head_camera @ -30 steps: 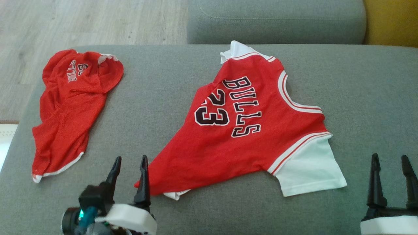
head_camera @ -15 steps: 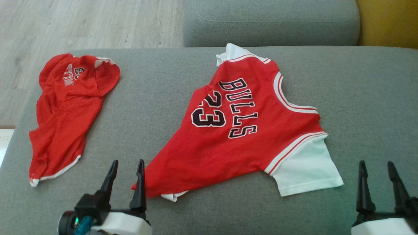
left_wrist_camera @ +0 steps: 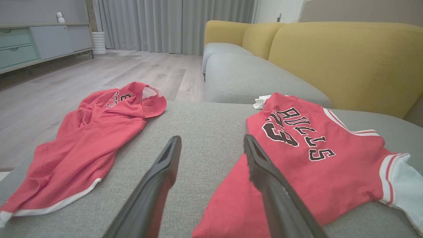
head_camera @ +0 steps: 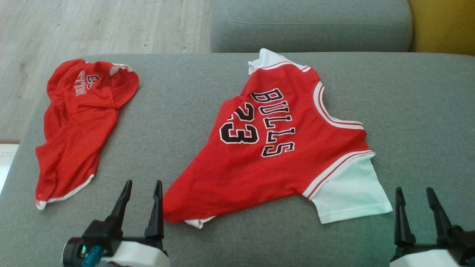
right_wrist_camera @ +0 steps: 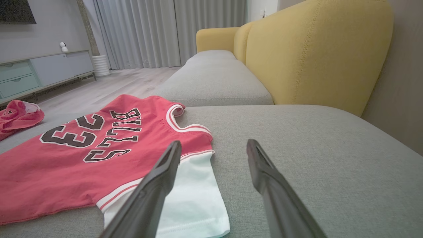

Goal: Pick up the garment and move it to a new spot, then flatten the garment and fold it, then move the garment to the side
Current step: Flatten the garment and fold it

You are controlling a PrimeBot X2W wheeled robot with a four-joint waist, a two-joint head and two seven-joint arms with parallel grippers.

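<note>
The Bulls jersey [head_camera: 274, 148] lies between the two sets of jaws — both spread apart.

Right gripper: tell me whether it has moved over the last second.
Yes. Judged against the jersey's white sleeve, the right gripper has shifted left toward it and drawn back a little toward the robot.

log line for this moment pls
jersey: spread on sofa, unheld | left claw: open, beside jersey | right claw: open, empty
</note>
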